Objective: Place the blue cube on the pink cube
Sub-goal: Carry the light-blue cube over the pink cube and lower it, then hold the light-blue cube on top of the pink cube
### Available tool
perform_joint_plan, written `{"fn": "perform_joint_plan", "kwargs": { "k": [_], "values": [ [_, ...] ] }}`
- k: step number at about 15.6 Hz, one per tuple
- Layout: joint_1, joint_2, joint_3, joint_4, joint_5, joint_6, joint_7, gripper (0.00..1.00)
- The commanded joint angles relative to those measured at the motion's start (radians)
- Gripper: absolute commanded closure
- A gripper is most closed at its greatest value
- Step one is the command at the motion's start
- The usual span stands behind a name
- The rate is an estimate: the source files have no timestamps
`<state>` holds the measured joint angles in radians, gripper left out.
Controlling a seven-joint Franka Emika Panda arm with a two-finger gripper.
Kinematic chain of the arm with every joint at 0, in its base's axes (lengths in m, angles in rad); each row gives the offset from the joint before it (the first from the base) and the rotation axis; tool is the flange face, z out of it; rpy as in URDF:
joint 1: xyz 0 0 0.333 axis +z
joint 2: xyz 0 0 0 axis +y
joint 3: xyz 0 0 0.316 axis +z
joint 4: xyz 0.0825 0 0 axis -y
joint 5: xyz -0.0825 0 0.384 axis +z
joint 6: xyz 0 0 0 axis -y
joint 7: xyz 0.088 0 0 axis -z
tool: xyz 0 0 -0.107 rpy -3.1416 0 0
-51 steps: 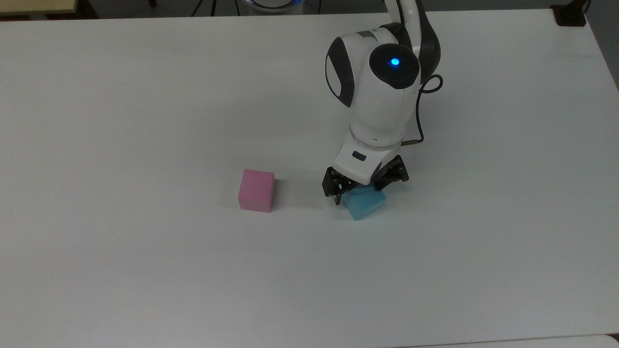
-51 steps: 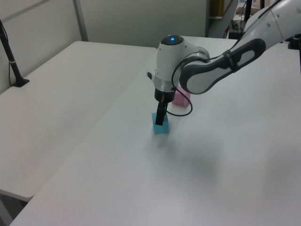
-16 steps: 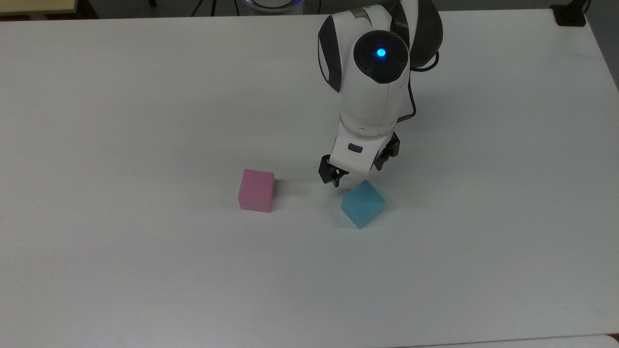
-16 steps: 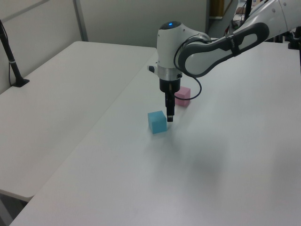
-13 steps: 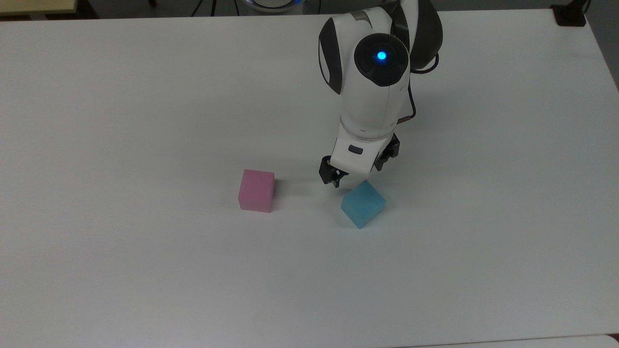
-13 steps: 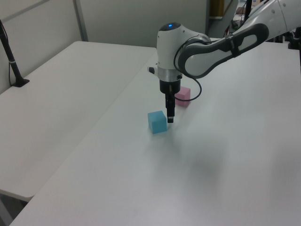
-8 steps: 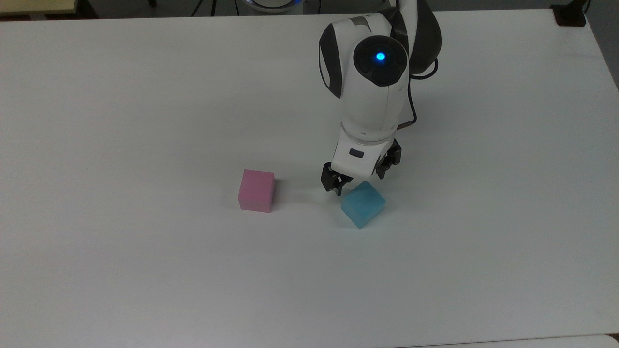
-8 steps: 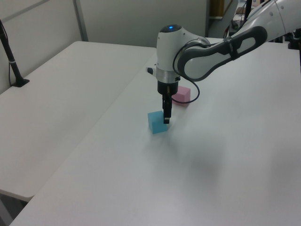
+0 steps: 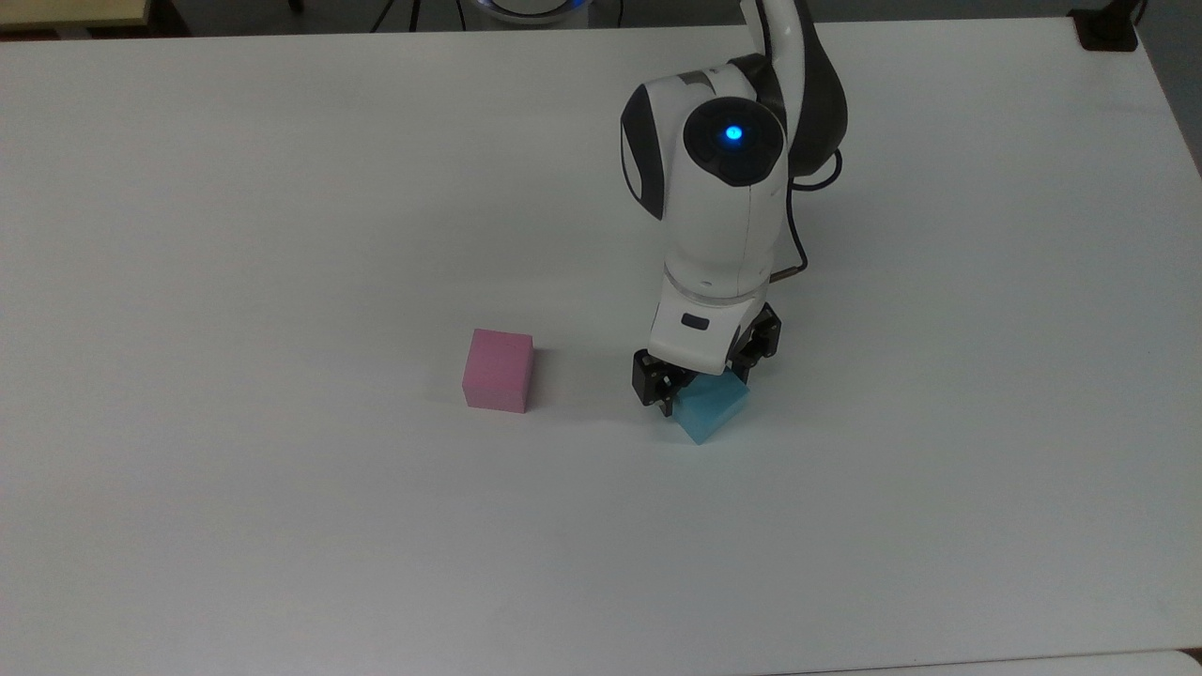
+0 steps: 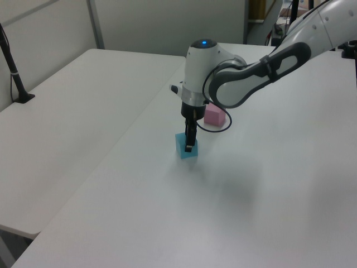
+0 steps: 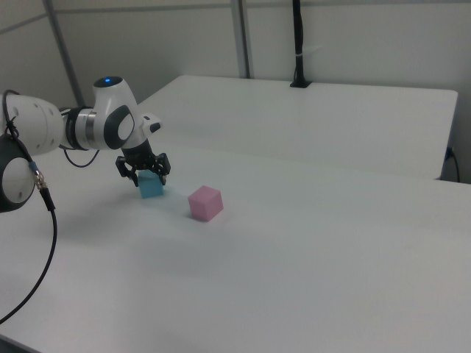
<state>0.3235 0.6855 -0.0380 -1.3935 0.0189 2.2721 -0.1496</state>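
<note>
Gripper [image 9: 706, 383] spread wide, straddling blue cube [image 9: 711, 409]: small, matte cyan, plain faces, resting on table [image 9: 282, 526]. Pink cube [image 9: 499, 370] well apart.

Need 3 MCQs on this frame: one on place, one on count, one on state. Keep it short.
1. In the top view, where is the pink cube relative to the blue cube?
A. On the top view's left
B. On the top view's right
C. Stacked on it

2. How many cubes are on the table?
A. One
B. Two
C. Three

3. Where does the claw stand?
A. High over the pink cube
B. Low at the blue cube, a finger on each side
C. Parked at the table edge

Answers:
1. A, the pink cube sits apart on the top view's left.
2. B, one pink and one blue.
3. B, the right view shows the open fingers flanking the blue cube, which rests on the table.
</note>
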Motion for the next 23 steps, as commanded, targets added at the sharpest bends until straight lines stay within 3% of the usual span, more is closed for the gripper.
{"fn": "perform_joint_plan", "kwargs": {
  "k": [1, 2, 5, 8, 13, 17, 22, 23],
  "values": [
    [0.015, 0.002, -0.013, 0.001, -0.020, 0.020, 0.033, 0.73],
    [0.014, -0.006, -0.013, 0.001, -0.022, 0.017, 0.068, 0.81],
    [-0.003, -0.081, -0.019, -0.009, -0.013, 0.001, 0.172, 0.80],
    [-0.073, -0.168, -0.020, -0.029, -0.022, -0.136, 0.263, 0.77],
    [-0.152, -0.233, -0.062, -0.113, -0.068, -0.174, 0.277, 0.76],
    [-0.199, -0.238, -0.066, -0.142, -0.097, -0.174, 0.277, 0.75],
    [-0.201, -0.239, -0.065, -0.142, -0.088, -0.174, 0.339, 0.74],
    [-0.199, -0.235, -0.065, -0.142, -0.088, -0.172, 0.366, 0.64]
  ]
}}
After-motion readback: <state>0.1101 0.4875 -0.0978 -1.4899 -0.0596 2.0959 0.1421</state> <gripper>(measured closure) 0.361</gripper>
